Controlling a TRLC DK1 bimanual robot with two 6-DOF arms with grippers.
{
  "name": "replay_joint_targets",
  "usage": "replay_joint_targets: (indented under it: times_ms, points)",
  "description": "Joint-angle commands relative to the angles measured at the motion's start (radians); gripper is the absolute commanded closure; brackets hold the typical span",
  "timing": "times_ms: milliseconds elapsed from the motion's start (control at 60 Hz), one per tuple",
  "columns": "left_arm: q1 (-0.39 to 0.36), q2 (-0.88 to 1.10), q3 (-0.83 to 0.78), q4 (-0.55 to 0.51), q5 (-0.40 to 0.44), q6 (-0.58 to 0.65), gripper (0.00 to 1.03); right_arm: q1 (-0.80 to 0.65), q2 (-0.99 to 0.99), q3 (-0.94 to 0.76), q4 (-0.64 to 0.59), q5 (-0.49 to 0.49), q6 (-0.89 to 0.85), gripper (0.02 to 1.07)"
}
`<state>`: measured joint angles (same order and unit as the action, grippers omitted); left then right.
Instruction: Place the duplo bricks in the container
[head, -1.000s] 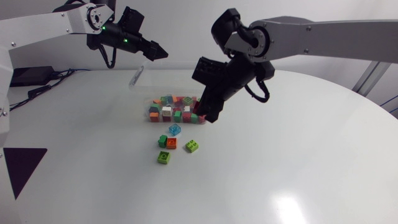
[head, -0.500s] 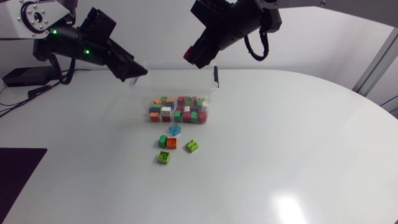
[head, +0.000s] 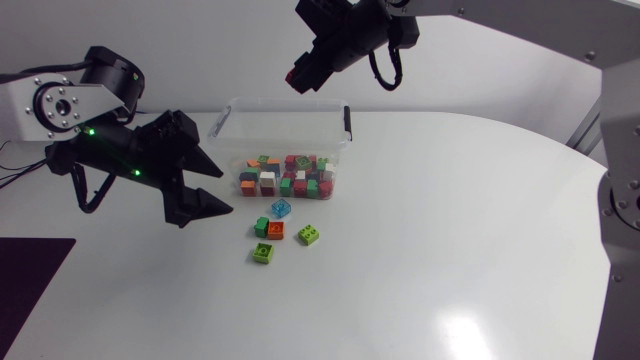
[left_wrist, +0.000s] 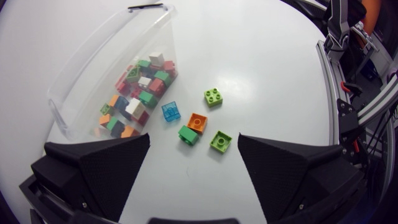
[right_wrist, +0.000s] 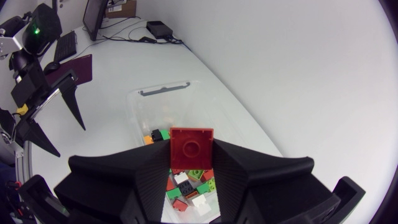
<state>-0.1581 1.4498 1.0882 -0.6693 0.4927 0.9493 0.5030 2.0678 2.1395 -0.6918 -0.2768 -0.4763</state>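
Pinching red brick (right_wrist: 191, 144), right claw (right_wrist: 191, 153) above container (right_wrist: 163, 91)

Left pincer (head: 225, 190) swung down; right pincer (head: 300, 80) lifted the red brick (right_wrist: 191, 149).

The clear container (head: 285, 101) stood open-topped, but the right gripper (head: 300, 78), clamped on a red brick (right_wrist: 191, 148), hung over its 12 o'clock rim. At its 6 o'clock, loose bricks dotted the bench (head: 450, 250). The dark green brick (head: 262, 227) and orange brick (head: 276, 231) touched, leaving no gap for fingers. The blue brick (head: 281, 208), lime brick (head: 309, 235) and second lime brick (head: 263, 252) stood apart. The left gripper (head: 227, 190), fingers spread, blocked the cluster's 9 o'clock side, while bare bench lay at 3 o'clock.
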Motion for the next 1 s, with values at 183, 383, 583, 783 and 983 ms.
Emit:
replay_joint_targets:
  times_ms: [183, 383, 583, 783, 983]
  points:
    - [-0.055, 0.015, -0.102, -0.001, -0.029, 0.123, 0.05, -0.003, 0.086, 0.013, 0.044, 0.087, 0.045, 0.39]
    - [-0.084, 0.057, -0.171, 0.086, -0.057, 0.189, 0.05, 0.005, 0.107, 0.033, 0.044, 0.125, 0.061, 0.07]
    - [-0.12, 0.096, -0.214, 0.134, -0.059, 0.278, 0.05, 0.008, -0.028, -0.082, 0.038, 0.119, 0.054, 0.07]
    - [-0.153, 0.173, -0.209, 0.183, -0.069, 0.345, 0.05, 0.014, -0.195, -0.342, 0.087, 0.097, 0.018, 0.07]
    - [-0.164, 0.276, -0.137, 0.183, -0.077, 0.382, 0.06, 0.028, -0.314, -0.547, 0.143, 0.073, 0.002, 0.07]
